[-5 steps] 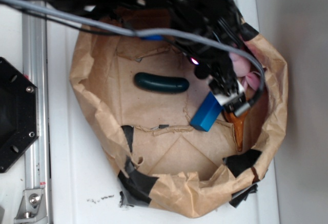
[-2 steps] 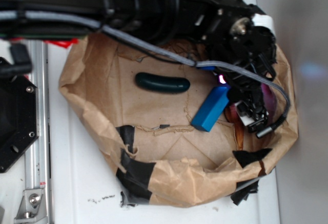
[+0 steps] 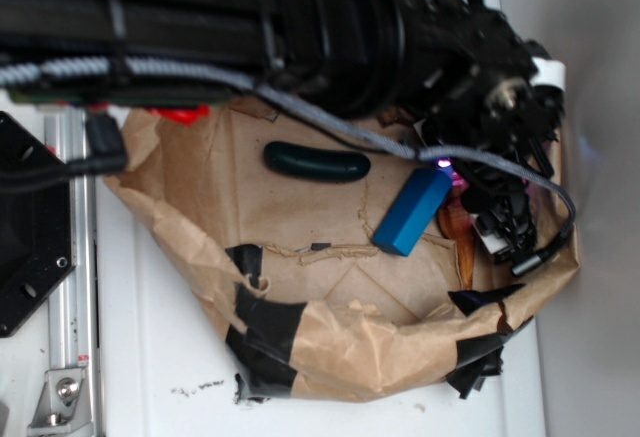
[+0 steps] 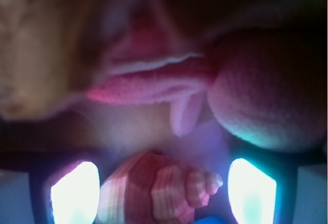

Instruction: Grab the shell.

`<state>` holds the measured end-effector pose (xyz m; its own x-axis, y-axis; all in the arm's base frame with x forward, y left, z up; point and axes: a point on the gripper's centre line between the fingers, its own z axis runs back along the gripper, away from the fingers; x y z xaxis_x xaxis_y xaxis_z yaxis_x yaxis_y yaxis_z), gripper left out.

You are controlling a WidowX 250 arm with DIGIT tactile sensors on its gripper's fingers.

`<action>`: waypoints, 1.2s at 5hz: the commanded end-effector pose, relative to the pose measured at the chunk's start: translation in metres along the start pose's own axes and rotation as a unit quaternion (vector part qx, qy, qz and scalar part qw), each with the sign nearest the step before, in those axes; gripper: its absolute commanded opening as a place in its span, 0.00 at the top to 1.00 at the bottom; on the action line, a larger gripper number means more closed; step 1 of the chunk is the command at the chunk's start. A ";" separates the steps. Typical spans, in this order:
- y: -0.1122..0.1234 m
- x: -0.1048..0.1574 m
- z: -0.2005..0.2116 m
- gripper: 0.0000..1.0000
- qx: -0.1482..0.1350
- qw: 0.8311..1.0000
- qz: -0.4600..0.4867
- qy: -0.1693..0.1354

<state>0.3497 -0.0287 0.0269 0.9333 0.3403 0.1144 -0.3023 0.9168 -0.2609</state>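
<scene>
The shell (image 4: 164,193) fills the bottom of the wrist view, ribbed and knobbly, with its spire tip pointing right. It lies between my gripper's (image 4: 163,185) two glowing fingers (image 4: 74,193), which stand apart. A gap shows between the spire tip and the right finger. In the exterior view only a strip of the orange-brown shell (image 3: 465,252) shows, just right of the blue block (image 3: 412,211). The gripper (image 3: 497,232) hangs over it and hides the rest. The gripper is open around the shell.
Everything sits in a crumpled brown paper bag (image 3: 330,357) patched with black tape. A dark green oblong (image 3: 316,163) lies at the bag's middle left. A pink plush thing (image 4: 154,83) lies just beyond the shell. The black arm (image 3: 250,27) spans the top.
The arm has swung further over the bag and the gripper has shifted right and down, from the blue block's top end to around the shell. The bag's rim has been pushed out of shape.
</scene>
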 end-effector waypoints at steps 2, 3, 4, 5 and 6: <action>0.005 -0.067 0.047 1.00 0.011 0.994 -0.007 0.112; 0.017 -0.068 0.069 1.00 0.017 0.995 0.011 0.101; 0.023 -0.054 0.094 1.00 0.015 0.998 -0.039 0.049; 0.021 -0.033 0.100 0.00 0.056 0.984 -0.168 -0.018; 0.003 -0.030 0.075 0.00 0.104 0.947 -0.301 -0.023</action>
<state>0.3011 -0.0122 0.0758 0.9501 -0.2529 0.1828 0.2465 0.9674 0.0577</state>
